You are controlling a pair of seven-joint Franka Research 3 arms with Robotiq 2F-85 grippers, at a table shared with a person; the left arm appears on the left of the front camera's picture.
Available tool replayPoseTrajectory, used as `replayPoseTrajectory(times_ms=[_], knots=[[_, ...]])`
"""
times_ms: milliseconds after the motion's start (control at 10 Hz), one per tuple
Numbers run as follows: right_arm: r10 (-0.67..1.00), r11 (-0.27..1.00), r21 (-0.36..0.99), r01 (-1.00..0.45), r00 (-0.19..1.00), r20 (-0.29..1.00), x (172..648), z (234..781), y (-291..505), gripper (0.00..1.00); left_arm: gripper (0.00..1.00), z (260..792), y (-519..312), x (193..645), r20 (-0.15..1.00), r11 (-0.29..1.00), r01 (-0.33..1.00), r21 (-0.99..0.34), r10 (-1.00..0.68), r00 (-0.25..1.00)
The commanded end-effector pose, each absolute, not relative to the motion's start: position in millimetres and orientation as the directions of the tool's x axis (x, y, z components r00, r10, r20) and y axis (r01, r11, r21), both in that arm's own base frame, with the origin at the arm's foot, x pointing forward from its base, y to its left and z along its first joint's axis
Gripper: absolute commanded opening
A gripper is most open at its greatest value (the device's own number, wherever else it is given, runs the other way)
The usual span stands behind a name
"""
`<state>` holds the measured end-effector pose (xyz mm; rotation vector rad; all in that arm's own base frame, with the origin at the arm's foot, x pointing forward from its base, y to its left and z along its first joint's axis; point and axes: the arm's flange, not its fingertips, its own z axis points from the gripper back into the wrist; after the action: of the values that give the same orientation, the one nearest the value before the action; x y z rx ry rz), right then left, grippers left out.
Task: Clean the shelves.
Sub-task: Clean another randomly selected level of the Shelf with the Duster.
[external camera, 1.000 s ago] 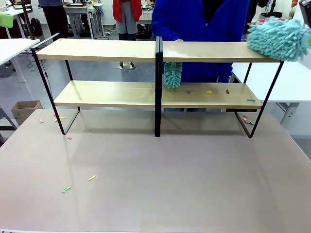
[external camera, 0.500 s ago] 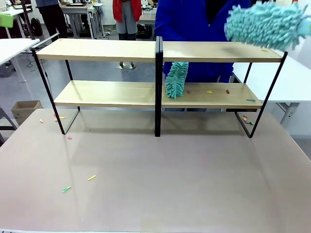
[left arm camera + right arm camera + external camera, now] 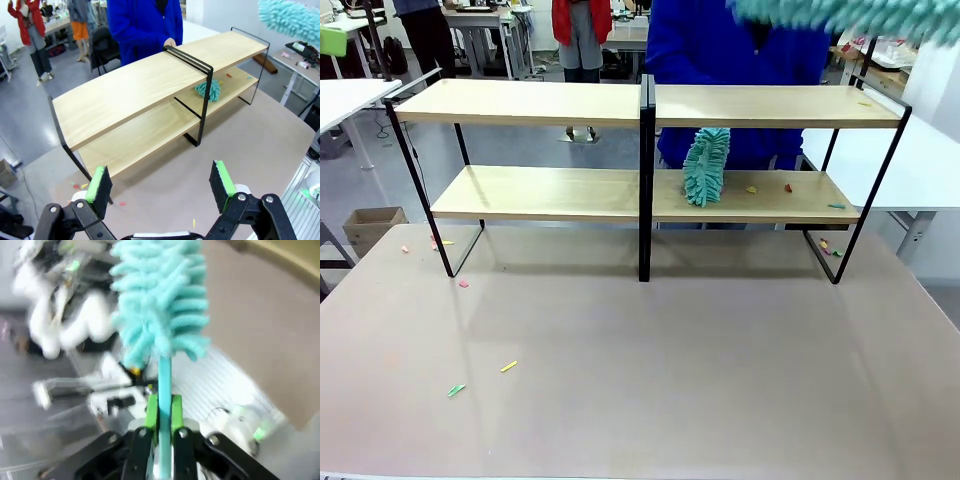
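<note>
Right wrist view: the right tool (image 3: pixel 160 412) is clamped on the thin turquoise handle of a fluffy turquoise duster (image 3: pixel 160 300), its green pads (image 3: pixel 151 410) pressed flat to either side of the stem, the mop head standing straight out beyond the fingertips. In the front view that duster (image 3: pixel 850 15) is a blurred streak along the top edge, above the right end of the shelves (image 3: pixel 520 103) and clear of the upper board. The left tool (image 3: pixel 162 187) hangs with its fingers wide apart and nothing between them, looking down at the rack from above the tabletop (image 3: pixel 650 370).

The shelves stand across the far half of the tabletop. A person in a blue top (image 3: pixel 740 45) stands behind them and works a second turquoise duster (image 3: pixel 707 165) upright on the lower board, just right of the black centre post (image 3: pixel 645 180). Small coloured scraps (image 3: pixel 752 189) lie on that lower board to the right; more (image 3: pixel 480 378) lie on the tabletop at front left.

The step in hand looks like a sweep of the upper right board, caught with the duster lifted. Next, the right tool probably needs to bring the mop head back down flat onto the board and wipe along it, keeping clear of the frame's corner.
</note>
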<state>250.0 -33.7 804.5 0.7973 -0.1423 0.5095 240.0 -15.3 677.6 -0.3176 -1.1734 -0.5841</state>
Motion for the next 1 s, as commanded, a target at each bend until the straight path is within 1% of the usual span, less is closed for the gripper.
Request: replayPoseTrajectory(times_ms=[0, 200, 300, 400, 600, 700, 900], knots=[[0.500, 0.344, 0.667, -0.661, 0.730, 0.466, 230, 830, -66, 0.12, 1.00, 678, -13, 240, 0.929, 0.803, 0.592, 0.068, -0.267, 0.256], [0.498, 0.239, 0.568, -0.787, 0.602, 0.625, 213, 835, -80, 0.12, 1.00, 678, -13, 240, 0.929, 0.803, 0.592, 0.068, -0.267, 0.256], [0.469, 0.222, 0.520, -0.825, 0.558, 0.684, 215, 835, -87, 0.12, 1.00, 678, -13, 240, 0.929, 0.803, 0.592, 0.068, -0.267, 0.256], [0.494, 0.336, 0.597, -0.729, 0.676, 0.547, 211, 829, -75, 0.12, 1.00, 678, -13, 240, 0.929, 0.803, 0.592, 0.068, -0.267, 0.256], [0.494, 0.336, 0.597, -0.729, 0.676, 0.547, 211, 829, -75, 0.12, 1.00, 678, -13, 240, 0.929, 0.803, 0.592, 0.068, -0.267, 0.256], [0.496, 0.301, 0.569, -0.765, 0.635, 0.592, 210, 829, -84, 0.12, 1.00, 678, -13, 240, 0.929, 0.803, 0.592, 0.068, -0.267, 0.256], [0.467, 0.443, 0.554, -0.704, 0.709, 0.528, 223, 818, -68, 0.12, 1.00, 678, -13, 240, 0.929, 0.803, 0.592, 0.068, -0.267, 0.256]])
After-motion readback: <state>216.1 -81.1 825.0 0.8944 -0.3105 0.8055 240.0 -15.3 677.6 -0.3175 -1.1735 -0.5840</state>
